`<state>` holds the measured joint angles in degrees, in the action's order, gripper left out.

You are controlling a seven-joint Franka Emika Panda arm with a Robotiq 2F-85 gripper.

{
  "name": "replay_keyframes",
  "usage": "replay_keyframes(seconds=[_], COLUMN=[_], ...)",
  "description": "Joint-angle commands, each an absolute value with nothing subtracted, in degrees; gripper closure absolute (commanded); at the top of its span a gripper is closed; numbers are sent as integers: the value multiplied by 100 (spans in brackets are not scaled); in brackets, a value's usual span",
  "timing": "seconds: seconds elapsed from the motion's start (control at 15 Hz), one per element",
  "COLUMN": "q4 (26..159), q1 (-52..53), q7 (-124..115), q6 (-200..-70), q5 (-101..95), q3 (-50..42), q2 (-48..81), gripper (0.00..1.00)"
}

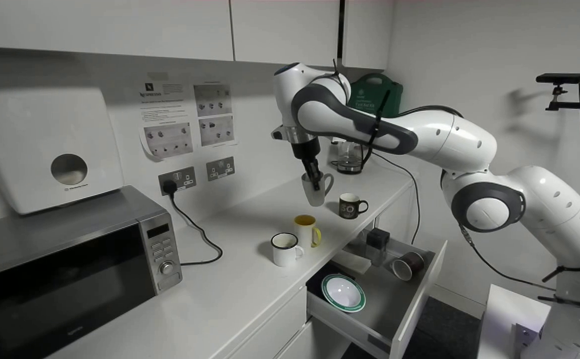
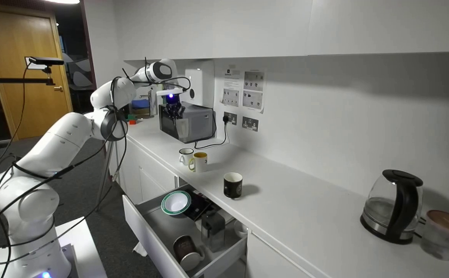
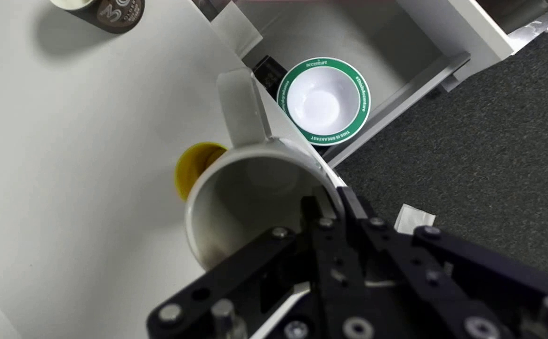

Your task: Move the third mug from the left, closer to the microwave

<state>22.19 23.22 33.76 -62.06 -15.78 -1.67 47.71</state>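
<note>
Tool (image 3: 330, 202) clamped white mug (image 3: 255, 202) by rim above surface (image 1: 240, 234); open room lay beside microwave (image 1: 75, 269), out to surface's front edge (image 1: 257, 320).

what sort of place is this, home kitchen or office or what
Probably a workplace kitchenette, judging by the boxy silver-grey, glass-doored microwave, the clear glass, black-handled kettle, and the green plastic-looking case marked First Aid Kit, which hints at an office more than a home.
</note>
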Motion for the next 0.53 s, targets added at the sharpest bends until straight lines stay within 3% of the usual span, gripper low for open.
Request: replay_keyframes(seconds=[0.0,0.47], q4=[2384,2450], q1=[2202,2178], q7=[3679,4021], q6=[-6217,-6306], q5=[-1278,-972], q3=[52,239], q2=[4490,4477], gripper=[98,98])
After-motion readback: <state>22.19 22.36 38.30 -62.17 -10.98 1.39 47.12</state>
